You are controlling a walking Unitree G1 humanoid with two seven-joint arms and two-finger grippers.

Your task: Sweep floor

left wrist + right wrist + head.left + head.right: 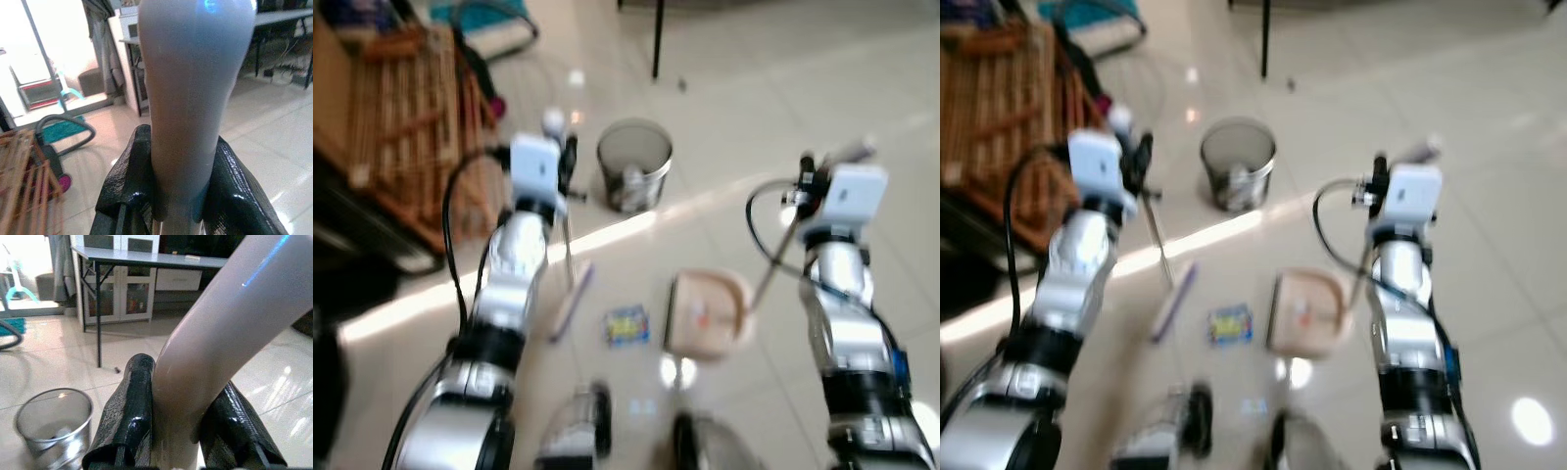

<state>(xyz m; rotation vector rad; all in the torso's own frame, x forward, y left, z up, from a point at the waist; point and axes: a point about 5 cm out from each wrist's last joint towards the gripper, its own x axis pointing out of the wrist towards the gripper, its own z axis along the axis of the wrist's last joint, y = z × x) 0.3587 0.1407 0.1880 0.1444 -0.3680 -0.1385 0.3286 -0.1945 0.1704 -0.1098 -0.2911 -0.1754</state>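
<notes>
My left gripper (171, 196) pinches the broom handle (190, 98); my right gripper (181, 431) pinches the dustpan handle (220, 347). The dustpan (707, 313) rests on the floor (754, 117) beside a wrapper (626, 325), near the bin (633, 164).

Surfaces: mostly gloss.
I see a glossy pale tiled floor (783, 117), a round silver wire-mesh metal bin (633, 164), a slatted brown wooden rack (406, 117), smooth grey plastic broom handle (193, 98), textured black rubbery fingers (128, 416).
</notes>
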